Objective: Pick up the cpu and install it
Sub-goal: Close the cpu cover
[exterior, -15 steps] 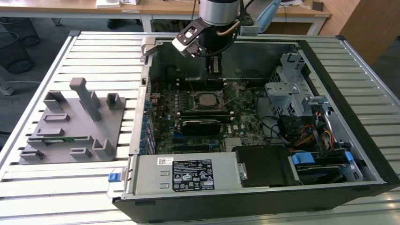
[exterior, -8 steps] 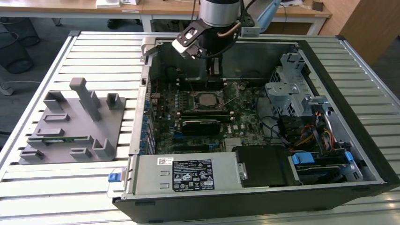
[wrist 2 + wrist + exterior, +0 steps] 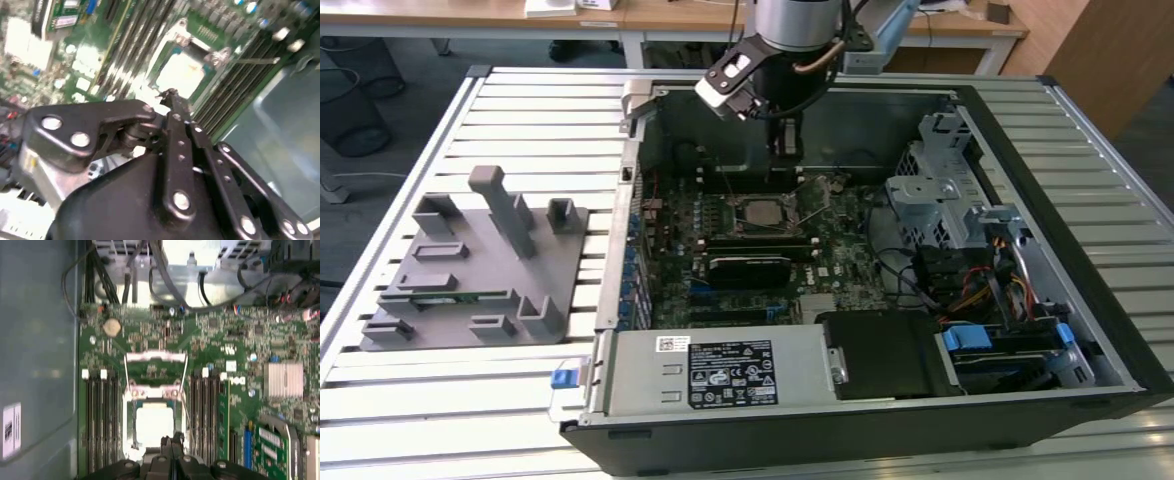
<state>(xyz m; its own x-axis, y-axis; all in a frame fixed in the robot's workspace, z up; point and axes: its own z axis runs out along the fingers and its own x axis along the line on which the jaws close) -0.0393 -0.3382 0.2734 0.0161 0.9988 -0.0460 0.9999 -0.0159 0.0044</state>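
The cpu (image 3: 761, 211) lies flat in the motherboard socket inside the open computer case (image 3: 1067, 300), silvery top up. Both wrist views show it as a bright square: cpu (image 3: 182, 72), cpu (image 3: 154, 422). The socket's metal load plate (image 3: 155, 365) stands swung open beyond it, and the thin lever (image 3: 250, 61) sticks out to one side. My gripper (image 3: 785, 150) hangs above the board just behind the socket. Its fingertips (image 3: 170, 95) are pressed together with nothing between them. In the first wrist view the gripper (image 3: 172, 441) sits at the cpu's near edge.
Memory slots (image 3: 100, 410) flank the socket. A power supply (image 3: 720, 372) fills the case front, and a drive cage (image 3: 947, 190) with cables stands on the exterior view's right. Left of the case sits a grey fixture (image 3: 480, 270) holding a green memory stick (image 3: 447, 297).
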